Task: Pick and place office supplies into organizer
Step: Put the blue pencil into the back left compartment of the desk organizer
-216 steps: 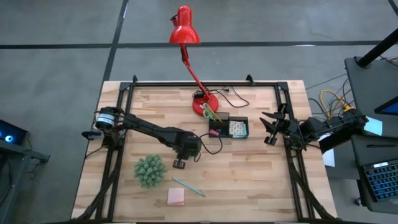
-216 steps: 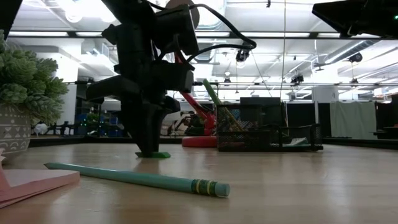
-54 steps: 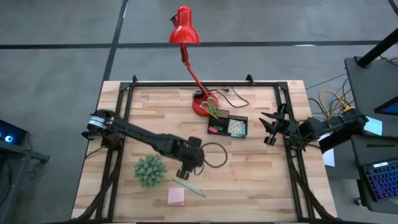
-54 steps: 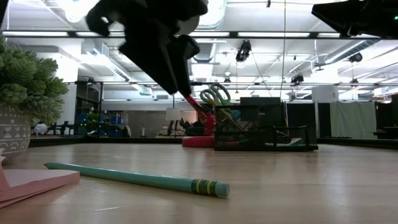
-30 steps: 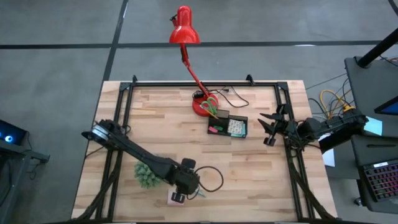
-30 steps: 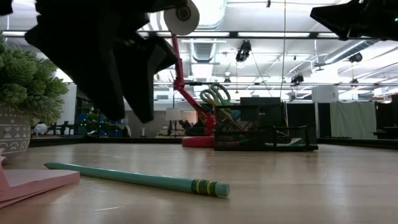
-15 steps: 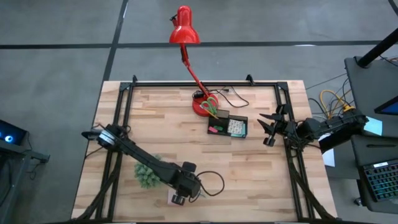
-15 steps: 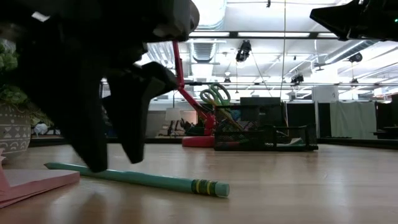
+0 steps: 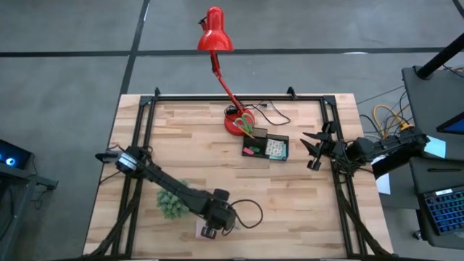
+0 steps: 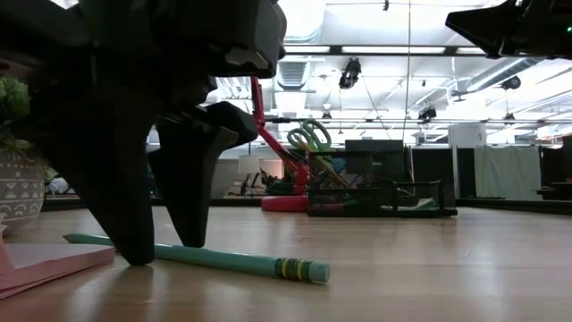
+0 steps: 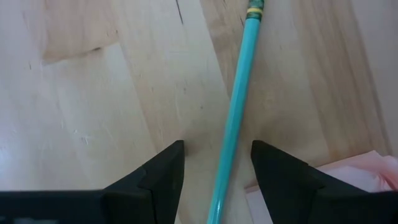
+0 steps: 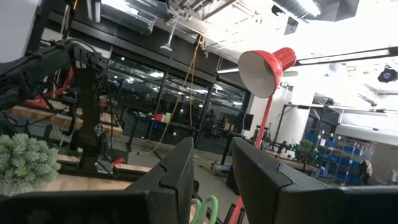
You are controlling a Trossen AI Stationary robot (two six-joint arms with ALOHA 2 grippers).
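Straddling the teal pen (image 11: 233, 130) lying on the tabletop (image 9: 290, 203) beside the pink sticky-note pad (image 11: 348, 186): left pincer (image 11: 214, 163), fingers apart. Right pincer (image 9: 313, 148): fingers apart, near the organizer (image 9: 265, 147).

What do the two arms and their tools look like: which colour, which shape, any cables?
Both arms are dark, nearly black, built of slim jointed segments. The left arm has a silvery round joint near its base and a thin black cable looping beside its tool. That tool's fingers are matte black, wedge-shaped and tapered. The right tool has similar dark pointed fingers; yellow and orange cables lie behind that arm.
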